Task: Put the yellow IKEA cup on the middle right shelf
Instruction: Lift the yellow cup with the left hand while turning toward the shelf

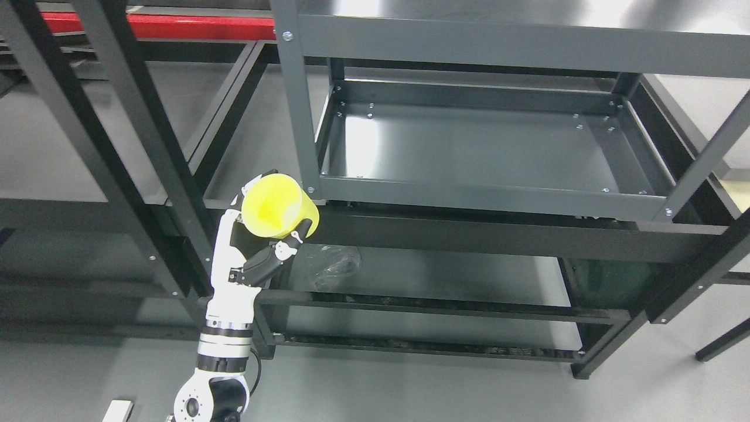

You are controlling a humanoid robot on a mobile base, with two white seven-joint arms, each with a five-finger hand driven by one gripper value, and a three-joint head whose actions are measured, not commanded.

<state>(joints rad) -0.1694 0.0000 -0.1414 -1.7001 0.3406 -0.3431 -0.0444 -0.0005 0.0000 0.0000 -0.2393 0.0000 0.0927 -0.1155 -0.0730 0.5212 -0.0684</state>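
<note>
A yellow cup (280,206) is held in my left hand (258,234), whose white and black fingers wrap around its lower side. The cup tilts with its open mouth facing up and left. It hangs in front of the lower left corner of the dark grey middle shelf tray (486,198), just left of the tray's front left post (296,99). The arm rises from the bottom left of the head view. The right arm does not show.
A second dark shelf unit (146,146) with slanted posts stands to the left. Below the tray is a lower shelf (445,275) with a crumpled clear plastic bag (334,265). A red beam (158,26) runs along the top left. Grey floor lies below.
</note>
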